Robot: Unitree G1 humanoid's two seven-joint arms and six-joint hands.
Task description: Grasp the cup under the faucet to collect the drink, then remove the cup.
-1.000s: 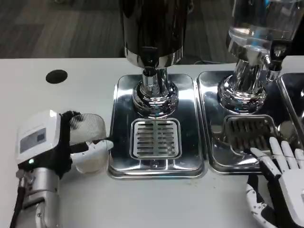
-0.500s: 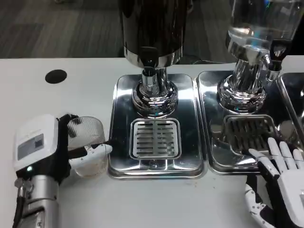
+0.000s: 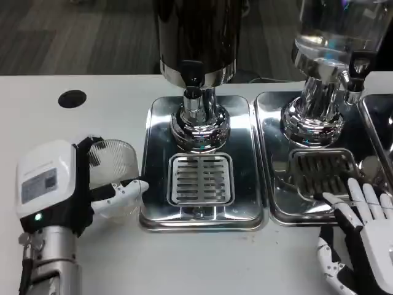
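Beside the left edge of the nearer drip tray, a clear ribbed plastic cup sits in the grasp of the left hand, whose fingers wrap its front. Over the last second the cup has dipped slightly toward the near side and then risen again; it now sits a little higher and a touch further right than half a second ago, its rim close to the tray's left lip. Whether its base is on the white table or just off it I cannot tell. It looks empty, though the ribbing makes that hard to judge.

That small rise reads as the start of a carry toward the dispenser, not a finish: the cup is not yet over the slotted grate, which lies to its right, and well short of the dark faucet hanging from the black-bodied dispenser above the far end of the tray. Filling has not begun, by my reading.

Further right, a second tray carries a clear-bodied dispenser. The right hand hovers at that tray's near edge, fingers spread and holding nothing, barely moved across the second.
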